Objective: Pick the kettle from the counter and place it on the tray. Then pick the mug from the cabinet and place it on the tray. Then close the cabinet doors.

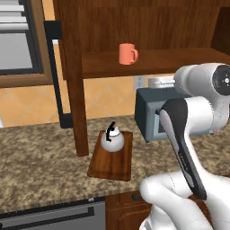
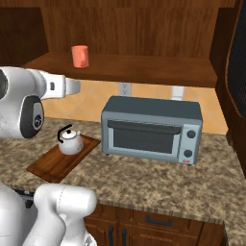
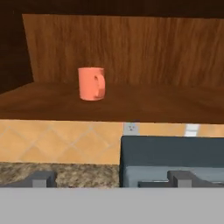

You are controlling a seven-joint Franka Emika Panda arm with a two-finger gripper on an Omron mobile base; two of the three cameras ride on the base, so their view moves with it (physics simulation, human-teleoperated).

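**Kettle down, mug next: lining up the reach into the cabinet**

The cabinet [image 2: 134,33] stood open above the counter [image 1: 40,166], its left door [image 1: 72,76] swung out edge-on toward the robot, so the inner shelf was fully exposed. On the counter below sat a grey toaster oven [image 2: 151,129], and just to its left lay the tray [image 1: 112,157], already carrying the kettle [image 1: 112,139] near its back end. That first part of the job looked finished; the step in hand seemed to be fetching the mug [image 3: 92,83].

The mug stood upright on the shelf, toward its left side and well back from the front edge, with its handle turned to the right in the hand view. The gripper [image 3: 111,179] was spread wide and held nothing, its fingertips [image 3: 41,178] showing low in the hand view. It looked across at the shelf from some way off, with the mug up and left of centre.

To do this well, the hand would probably need to rise and shift left until the mug sat between the fingers, then go in level above the shelf board. Closing across the plain body rather than over the handle should give a steadier hold. The approach should clear the toaster oven's top and the shelf's front edge. A short lift before drawing back would avoid dragging the mug along the wood.
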